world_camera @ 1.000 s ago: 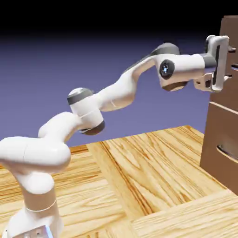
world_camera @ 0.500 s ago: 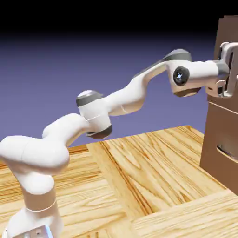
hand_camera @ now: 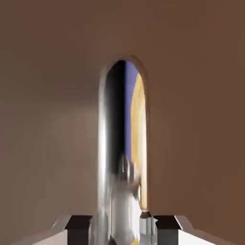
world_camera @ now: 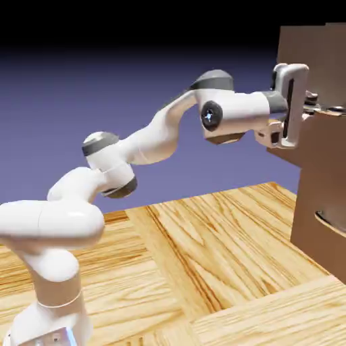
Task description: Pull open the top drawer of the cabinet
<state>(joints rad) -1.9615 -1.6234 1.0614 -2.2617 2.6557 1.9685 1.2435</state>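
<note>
The end effector [world_camera: 305,115] is clenched on the handle [hand_camera: 122,158] of the top drawer [world_camera: 294,51], high at the scene's right on the cabinet [world_camera: 324,196], drawer front directly ahead, so the pull runs leftward.

Arm [world_camera: 145,138] — glossy white rounded link shells with dark grey joint caps and collars. One wrist joint carries a round dark disc with a blue-lit centre. Claw [world_camera: 307,111] — white body, small grey finger tips [hand_camera: 79,225].
</note>
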